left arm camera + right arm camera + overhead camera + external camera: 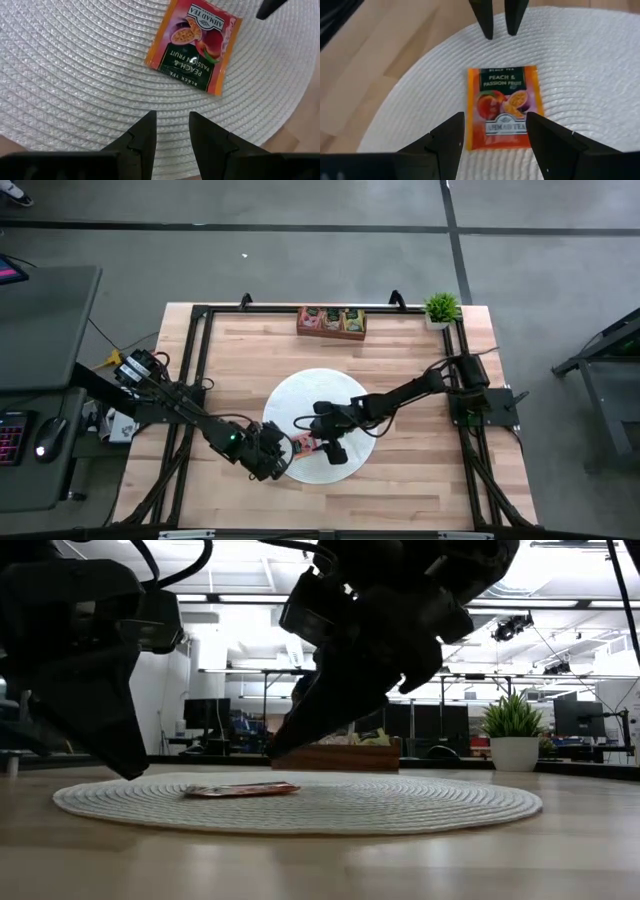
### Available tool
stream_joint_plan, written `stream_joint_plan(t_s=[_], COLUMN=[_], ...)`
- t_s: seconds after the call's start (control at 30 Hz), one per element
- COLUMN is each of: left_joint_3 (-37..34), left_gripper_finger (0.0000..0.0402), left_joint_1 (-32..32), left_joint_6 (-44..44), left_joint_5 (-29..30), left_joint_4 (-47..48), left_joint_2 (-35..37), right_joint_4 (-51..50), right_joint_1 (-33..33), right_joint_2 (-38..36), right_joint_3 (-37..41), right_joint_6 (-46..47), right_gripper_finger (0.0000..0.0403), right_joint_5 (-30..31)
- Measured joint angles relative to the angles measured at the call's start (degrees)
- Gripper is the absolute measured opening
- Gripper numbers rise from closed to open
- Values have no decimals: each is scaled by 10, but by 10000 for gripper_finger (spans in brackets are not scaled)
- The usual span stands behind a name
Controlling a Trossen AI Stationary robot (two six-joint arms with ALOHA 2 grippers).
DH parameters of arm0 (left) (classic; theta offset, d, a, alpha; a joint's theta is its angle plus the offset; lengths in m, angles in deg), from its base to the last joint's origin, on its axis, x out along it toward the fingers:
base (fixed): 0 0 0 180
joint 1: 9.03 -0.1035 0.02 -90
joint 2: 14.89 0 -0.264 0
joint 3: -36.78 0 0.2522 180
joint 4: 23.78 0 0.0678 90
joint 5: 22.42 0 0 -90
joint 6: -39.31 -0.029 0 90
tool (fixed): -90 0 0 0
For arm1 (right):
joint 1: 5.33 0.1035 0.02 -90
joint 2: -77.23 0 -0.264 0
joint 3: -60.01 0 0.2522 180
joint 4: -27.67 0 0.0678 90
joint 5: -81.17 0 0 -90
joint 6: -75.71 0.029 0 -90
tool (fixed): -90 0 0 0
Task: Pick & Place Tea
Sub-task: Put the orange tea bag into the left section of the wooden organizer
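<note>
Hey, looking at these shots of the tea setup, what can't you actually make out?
- Wooden tray, high view: its packets are too small to count or read.
- Tea packet, low view: seen edge-on, so its label is unreadable.
- Left gripper and right gripper, low view: dark backlit shapes, jaws not distinguishable.
- Mat, left wrist view: cut off by the frame.

Orange peach tea packet [504,107] flat on white mat [590,70].

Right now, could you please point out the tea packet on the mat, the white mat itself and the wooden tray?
tea packet [502,107], right wrist view, middle of its printed face.
white mat [75,75], left wrist view, bare woven surface.
wooden tray [331,332], high view, near side wall.
</note>
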Motion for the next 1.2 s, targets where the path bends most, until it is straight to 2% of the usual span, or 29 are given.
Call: stream_joint_plan(t_s=[0.37,0.9,1.07,1.2], left_joint_3=[0,0,0,0], left_gripper_finger=[113,113,113,113], left_joint_1=[0,0,0,-9], left_joint_6=[0,4,22,89], left_joint_5=[-2,-2,-2,-9], left_joint_4=[0,-4,-37,-33], left_joint_2=[0,0,0,0], right_joint_4=[3,22,23,25], right_joint_1=[0,-1,-2,-2], right_joint_2=[4,48,56,57], right_joint_3=[1,1,0,0], right_joint_6=[-44,-32,-21,-21], right_gripper_finger=[208,208,208,208], right_joint_5=[25,19,11,15])
